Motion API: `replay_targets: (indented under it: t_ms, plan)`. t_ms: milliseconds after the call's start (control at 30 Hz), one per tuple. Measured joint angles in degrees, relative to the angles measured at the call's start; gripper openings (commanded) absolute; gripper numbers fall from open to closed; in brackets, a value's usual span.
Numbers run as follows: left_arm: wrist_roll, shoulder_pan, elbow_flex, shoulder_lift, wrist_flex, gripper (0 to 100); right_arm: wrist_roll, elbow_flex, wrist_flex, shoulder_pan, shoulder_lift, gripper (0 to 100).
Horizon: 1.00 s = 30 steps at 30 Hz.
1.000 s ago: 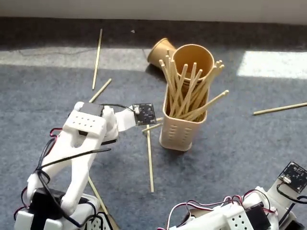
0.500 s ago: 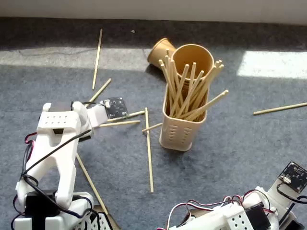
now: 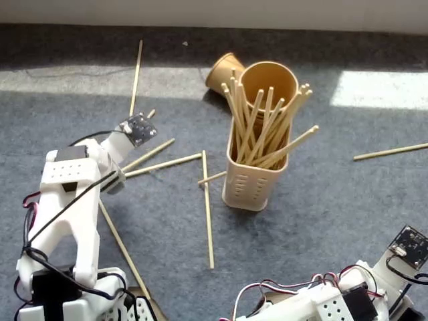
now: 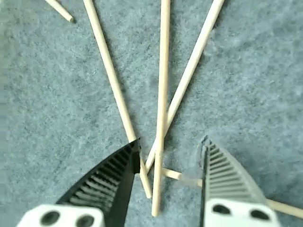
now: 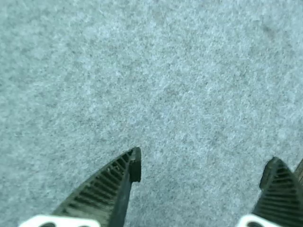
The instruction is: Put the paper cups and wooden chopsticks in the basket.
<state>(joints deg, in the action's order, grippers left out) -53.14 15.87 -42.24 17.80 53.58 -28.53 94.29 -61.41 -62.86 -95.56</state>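
**Both tools open; loose chopsticks lie around the basket**

The basket [image 3: 249, 182] stands upright on the grey carpet [image 3: 334, 200]. It holds a bundle of chopsticks [image 3: 262, 130] and, at its far end, one paper cup [image 3: 269, 75]. A second cup [image 3: 223, 69] lies on its side just beside the basket's far left corner. Loose sticks [image 3: 208, 210] lie left of the basket, and a lone stick [image 3: 390, 152] lies well to its right. The left tool [image 4: 170, 142], left of the basket, is spread open and grips nothing; three stick ends [image 4: 163, 94] cross between its jaws. The right tool [image 5: 205, 157] gapes wide over bare covering, holding nothing.
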Motion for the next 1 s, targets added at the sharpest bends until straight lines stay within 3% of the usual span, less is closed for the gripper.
replay_targets:
  t_ms: [233,400,533,833,1000]
  plan:
    - [0.79,3.78,4.4,0.0,-3.52,19,0.0,0.0,0.0,0.0,0.0,38.2]
    - [6.68,1.49,4.48,-1.58,-8.26,31,0.0,0.0,0.0,0.0,0.0,38.2]
    - [10.99,0.44,9.93,-11.16,-9.05,32,0.0,0.0,0.0,0.0,0.0,38.2]
    - [12.22,0.26,41.41,-42.9,9.32,32,0.0,0.0,0.0,0.0,0.0,38.2]
    - [8.62,0.18,59.69,-54.68,23.21,32,0.0,0.0,0.0,0.0,0.0,38.2]
